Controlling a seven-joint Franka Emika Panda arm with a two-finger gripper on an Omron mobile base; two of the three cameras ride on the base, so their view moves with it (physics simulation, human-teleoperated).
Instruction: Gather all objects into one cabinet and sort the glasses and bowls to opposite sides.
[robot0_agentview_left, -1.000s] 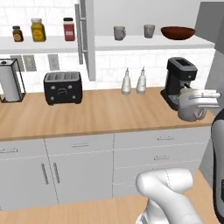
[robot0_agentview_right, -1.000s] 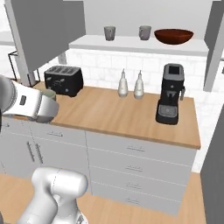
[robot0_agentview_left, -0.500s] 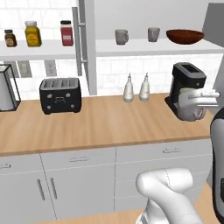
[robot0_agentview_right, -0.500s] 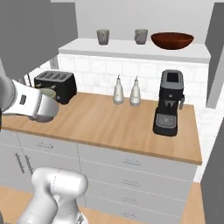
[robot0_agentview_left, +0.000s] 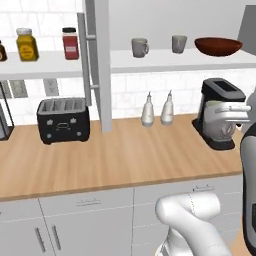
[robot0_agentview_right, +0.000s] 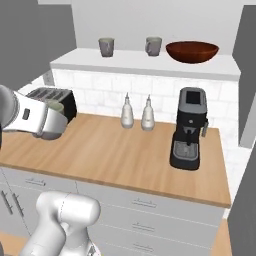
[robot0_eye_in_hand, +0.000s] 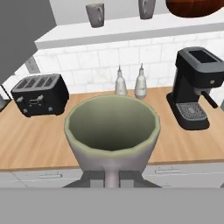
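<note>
Clenching the handle of a small grey-beige mug (robot0_eye_in_hand: 112, 135), the claw (robot0_eye_in_hand: 112, 177) holds it upright, its mouth open toward the hand camera. In the left base view this held mug (robot0_agentview_left: 219, 122) hangs in front of the black coffee machine (robot0_agentview_left: 220, 95); in the right base view its rim (robot0_agentview_right: 54, 106) peeks above the white hand, in front of the black toaster (robot0_agentview_right: 52, 97).

Below the mug stretches the light wooden table (robot0_eye_in_hand: 39, 144), with grey drawer fronts (robot0_agentview_left: 90, 220) under its edge. On the table, left of the coffee machine (robot0_eye_in_hand: 197, 87), stand two small white bottles with thin spouts (robot0_eye_in_hand: 130, 83) just beside each other against the white tiled wall. Farther left of them sits the toaster (robot0_eye_in_hand: 39, 94).

Above the coffee machine runs the white shelf board of the grey wall cabinet (robot0_agentview_right: 145, 62). On it, directly over the machine, rests the wide glossy reddish-brown bowl (robot0_agentview_right: 192, 51). Left of the bowl stand two more grey mugs, one near it (robot0_agentview_right: 153, 46) and one farther left (robot0_agentview_right: 106, 47), well apart from each other. The grey cabinet door with its long bar handle (robot0_agentview_left: 97, 65) stands open left of these mugs, and beyond it a tile-backed white shelf carries yellow (robot0_agentview_left: 26, 45) and red (robot0_agentview_left: 70, 43) lidded jars.
</note>
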